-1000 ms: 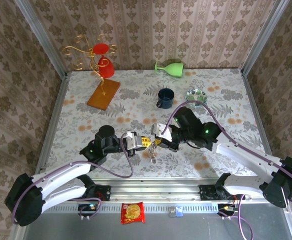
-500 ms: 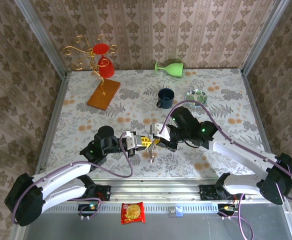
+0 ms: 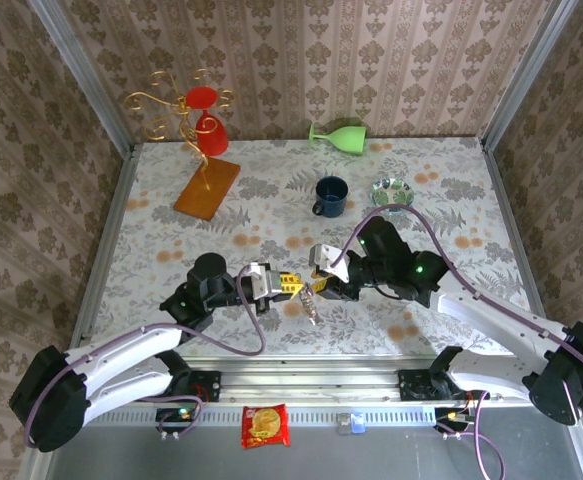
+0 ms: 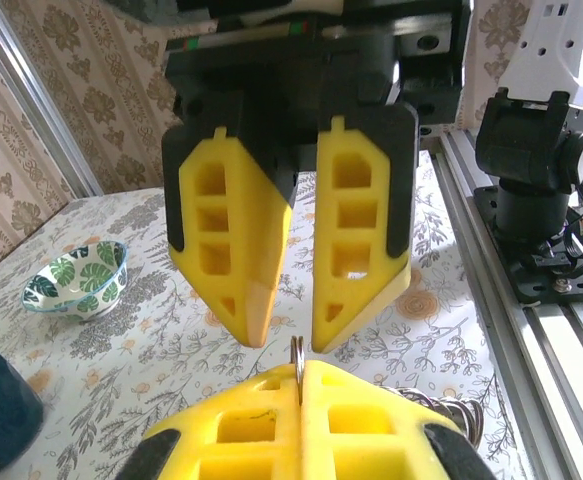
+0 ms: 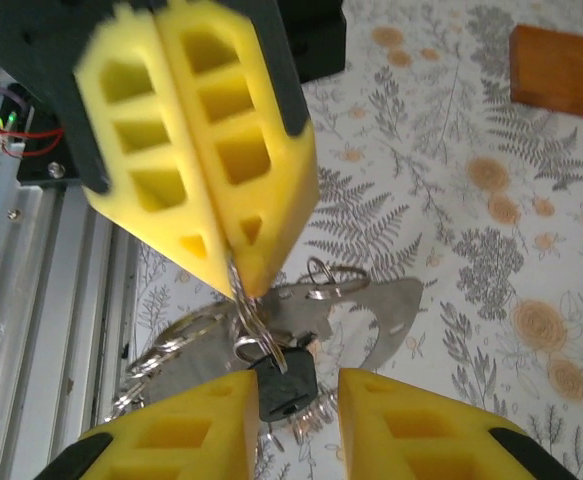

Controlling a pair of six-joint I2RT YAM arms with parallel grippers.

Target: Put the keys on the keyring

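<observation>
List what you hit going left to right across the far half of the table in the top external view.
gold wire stand → blue mug → leaf-patterned bowl

A lab test booth: wallpapered panels [image 3: 371, 60] in aluminium framing [image 3: 89, 82] enclose a floral-print robot table [image 3: 441, 170]
</observation>
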